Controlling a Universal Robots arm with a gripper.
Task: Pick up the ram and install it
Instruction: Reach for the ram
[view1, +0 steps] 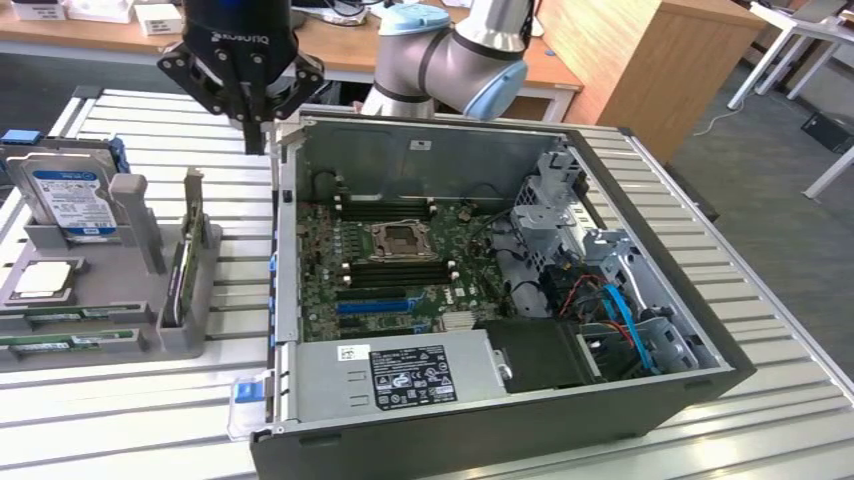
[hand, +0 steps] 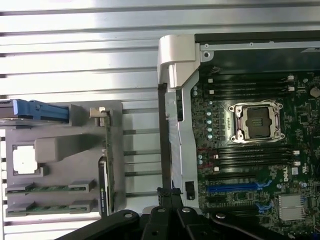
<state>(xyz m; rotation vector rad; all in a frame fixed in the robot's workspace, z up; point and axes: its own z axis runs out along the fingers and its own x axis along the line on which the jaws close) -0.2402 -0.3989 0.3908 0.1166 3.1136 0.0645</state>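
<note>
Two green ram sticks (view1: 64, 343) lie flat in slots at the near end of a grey holder (view1: 200, 335) at the exterior view's left; the wrist view has them too (hand: 46, 189). My gripper (view1: 254, 143) hangs over the slatted table by the far corner of the open computer case (view1: 287, 250), between holder and case wall. It is well away from the sticks. Its black fingers meet at one tip, shut, with nothing between them (hand: 166, 193). Black memory slots (hand: 252, 154) flank the CPU socket (hand: 259, 121) on the motherboard.
The holder also carries a blue-labelled hard drive (view1: 74, 200), a CPU chip (view1: 40, 278) and an upright card with a metal bracket (view1: 188, 255). Inside the case are a power supply (view1: 400, 375), drive cages (view1: 561, 200) and cables. A wooden desk stands behind.
</note>
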